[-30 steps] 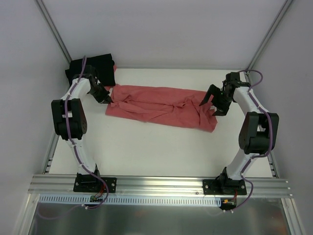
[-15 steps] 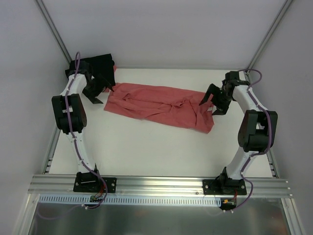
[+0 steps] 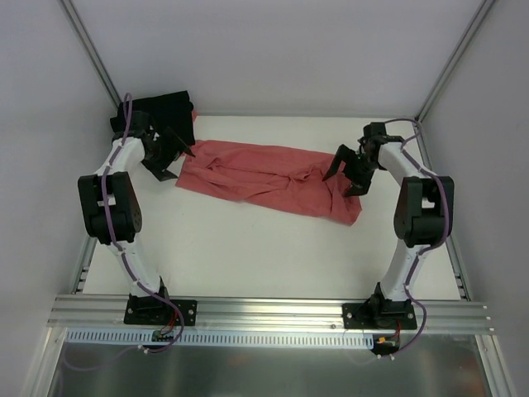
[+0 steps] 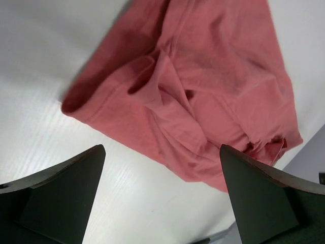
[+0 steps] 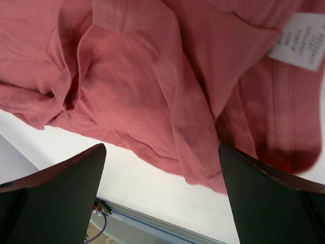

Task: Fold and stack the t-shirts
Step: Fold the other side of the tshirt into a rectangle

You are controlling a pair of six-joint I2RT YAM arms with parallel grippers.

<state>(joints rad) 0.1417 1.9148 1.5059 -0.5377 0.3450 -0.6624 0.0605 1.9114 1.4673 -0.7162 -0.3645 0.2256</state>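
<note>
**Across the Middle of the Table, a Red Shirt Waits**

Across the middle of the top view, the coral-red t-shirt [image 3: 269, 178] lies in a long, crumpled strip on the white table [image 3: 273, 256]. It is not folded yet. The black t-shirt [image 3: 161, 112] sits folded in the upper left corner, at the back edge of the table.

Both pincers are wide open and hold nothing. The left gripper [image 3: 176, 160] hangs at the left end of the red shirt. The right gripper [image 3: 338, 185] hangs over the right end.

The red shirt looks soft, light and floppy. It will not break, but it will likely sag and bunch up when lifted. It should be spread flat first. A good place to pinch is an edge or a corner, like a hem or a sleeve. At the upper right of the right wrist view, the white neck label [image 5: 299, 40] shows where the collar is. At the left of the left wrist view, a rolled edge of the shirt lies open to a grab.

The black shirt is very close to the left arm, so that arm could drag it by mistake. The grey walls [image 3: 41, 165] stand close on both sides, so there is not much room to swing out. Another red cloth shows from under the black shirt.
</note>
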